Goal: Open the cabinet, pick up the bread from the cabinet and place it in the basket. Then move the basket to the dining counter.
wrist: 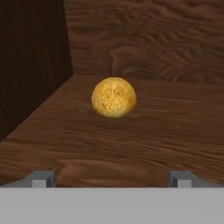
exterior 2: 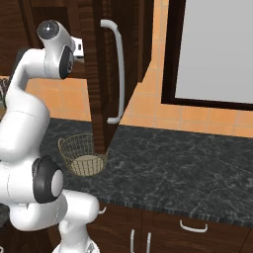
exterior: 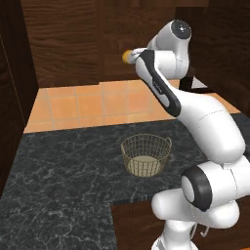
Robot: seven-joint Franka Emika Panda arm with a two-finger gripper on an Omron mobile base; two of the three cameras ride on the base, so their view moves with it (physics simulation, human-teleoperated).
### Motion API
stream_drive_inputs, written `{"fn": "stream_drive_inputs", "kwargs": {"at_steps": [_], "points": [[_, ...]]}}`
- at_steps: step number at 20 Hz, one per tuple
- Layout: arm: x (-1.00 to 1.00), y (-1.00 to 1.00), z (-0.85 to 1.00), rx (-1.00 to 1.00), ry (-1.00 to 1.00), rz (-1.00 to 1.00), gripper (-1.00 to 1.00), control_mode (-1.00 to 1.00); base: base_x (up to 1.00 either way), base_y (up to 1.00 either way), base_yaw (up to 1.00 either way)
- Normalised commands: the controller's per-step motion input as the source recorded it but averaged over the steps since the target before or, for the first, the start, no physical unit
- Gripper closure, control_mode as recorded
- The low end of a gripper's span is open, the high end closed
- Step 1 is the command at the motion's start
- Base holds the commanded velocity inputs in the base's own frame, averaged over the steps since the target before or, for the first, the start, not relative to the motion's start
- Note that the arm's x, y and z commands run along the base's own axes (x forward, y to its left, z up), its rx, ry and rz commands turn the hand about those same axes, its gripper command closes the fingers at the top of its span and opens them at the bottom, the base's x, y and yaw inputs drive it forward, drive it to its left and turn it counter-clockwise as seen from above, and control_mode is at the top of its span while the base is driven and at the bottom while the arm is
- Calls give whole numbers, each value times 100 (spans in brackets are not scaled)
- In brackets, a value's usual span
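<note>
A kitchen (rendered): black-grey marbled desk [exterior 2: 188,163] across the frame's middle, orange tiled wall [exterior: 88,105] behind, dark wood-grain wall cabinet [exterior 2: 99,74] upper left, handled drawers [exterior 2: 192,230] at the bottom.

The left base view looks forward and down from behind the arm's left side, the right base view from behind its right. Both take in the black-grey countertop [exterior: 58,166] with the basket [exterior: 145,155] and the cabinet [exterior 2: 99,74] above. The hand view sits close inside the cabinet, facing along its shelf toward the bread [wrist: 113,97] near the back wall.
</note>
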Motion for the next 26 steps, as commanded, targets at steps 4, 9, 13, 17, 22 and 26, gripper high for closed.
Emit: {"fn": "stream_drive_inputs", "kwargs": {"at_steps": [4, 9, 13, 17, 22, 26], "points": [[44, 6, 0, 0, 0, 0, -100, -100, 0, 0, 0], [43, 9, 0, 0, 0, 0, -100, -100, 0, 0, 0], [40, 17, 0, 0, 0, -1, -100, -100, 0, 0, 0], [50, 25, 0, 0, 0, -3, -100, -100, 0, 0, 0], [46, 0, 0, 0, 0, -6, -100, -100, 0, 0, 0], [43, 0, -3, 0, 0, -7, -100, -100, 0, 0, 0]]}}
